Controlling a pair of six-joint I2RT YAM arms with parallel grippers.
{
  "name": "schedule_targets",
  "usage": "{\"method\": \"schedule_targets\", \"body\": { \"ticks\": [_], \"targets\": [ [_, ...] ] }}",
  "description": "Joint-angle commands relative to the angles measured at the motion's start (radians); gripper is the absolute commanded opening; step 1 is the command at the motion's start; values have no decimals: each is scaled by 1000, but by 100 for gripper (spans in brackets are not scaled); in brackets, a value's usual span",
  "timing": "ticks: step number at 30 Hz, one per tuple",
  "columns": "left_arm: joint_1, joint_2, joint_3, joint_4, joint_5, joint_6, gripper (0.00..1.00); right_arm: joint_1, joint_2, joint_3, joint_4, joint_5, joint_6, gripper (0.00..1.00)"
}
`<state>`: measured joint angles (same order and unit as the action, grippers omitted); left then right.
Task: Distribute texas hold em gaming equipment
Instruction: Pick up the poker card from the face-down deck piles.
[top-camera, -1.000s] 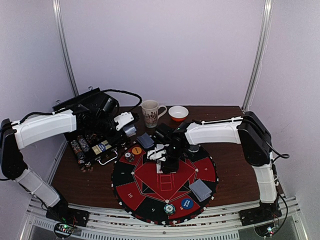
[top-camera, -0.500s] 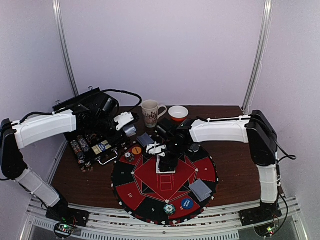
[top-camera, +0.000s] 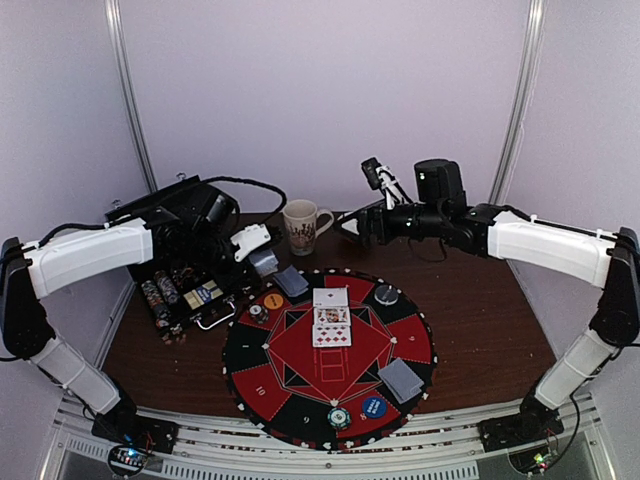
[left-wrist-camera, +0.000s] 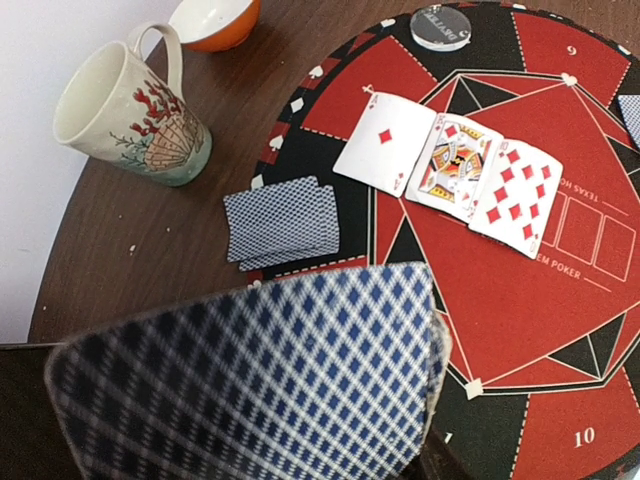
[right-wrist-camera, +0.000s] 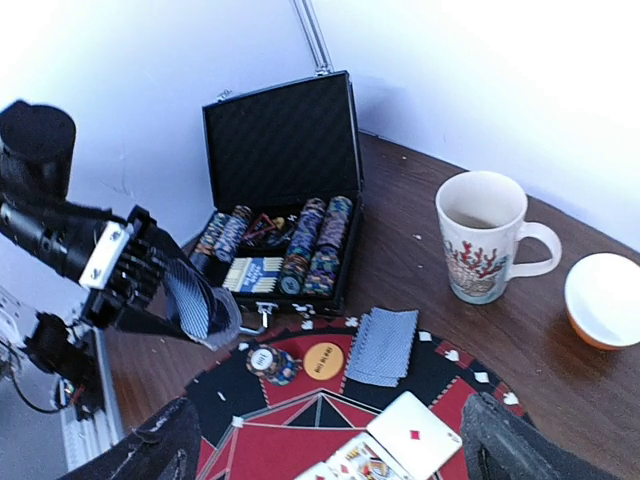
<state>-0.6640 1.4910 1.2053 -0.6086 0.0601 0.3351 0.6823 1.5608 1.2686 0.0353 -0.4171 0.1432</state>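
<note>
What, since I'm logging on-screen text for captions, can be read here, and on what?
"EM POKER": red mat, start cut off by the face-up cards.
"10": same mat, near its rim.
"6": same mat, red wedge beside the grey disc.
Grey disc's word, orange disc: too blurred to read.

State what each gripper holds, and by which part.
Left gripper: stack of blue-backed cards, pinched at one end. Right gripper: open, holding nothing.
</note>
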Motion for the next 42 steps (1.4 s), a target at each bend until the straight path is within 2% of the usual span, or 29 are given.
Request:
{"method": "schedule_targets", "body": {
  "ticks": [1, 4, 11, 19, 23, 27, 30, 34, 42],
  "targets": [
    [-45, -7, 69, -17, 43, -5, 42, 4, 70, -2, 171, -169, 239, 91],
    [-60, -6, 88, -28, 57, -30, 42, 16, 126, 31, 195, -203, 274, 87],
    [-62, -10, 103, -26, 84, -66, 42, 81, 242, 113, 216, -269, 236, 87],
    [-63, -9, 103, -25, 91, -74, 41, 127, 330, 185, 223, -273, 217, 88],
    [-64, -13, 101, -25, 104, -68, 41, 136, 365, 224, 228, -247, 229, 84],
    [-64, -24, 90, -12, 113, -61, 41, 148, 409, 285, 183, -226, 201, 74],
    [-62, -23, 94, -10, 113, -59, 41, 148, 429, 323, 132, -223, 191, 61],
    [-64, -26, 80, -5, 92, -58, 41, 149, 389, 289, 102, -177, 158, 45],
    [-63, -11, 78, -1, 65, -59, 41, 150, 349, 285, 4, -109, 135, 33]
  ]
}}
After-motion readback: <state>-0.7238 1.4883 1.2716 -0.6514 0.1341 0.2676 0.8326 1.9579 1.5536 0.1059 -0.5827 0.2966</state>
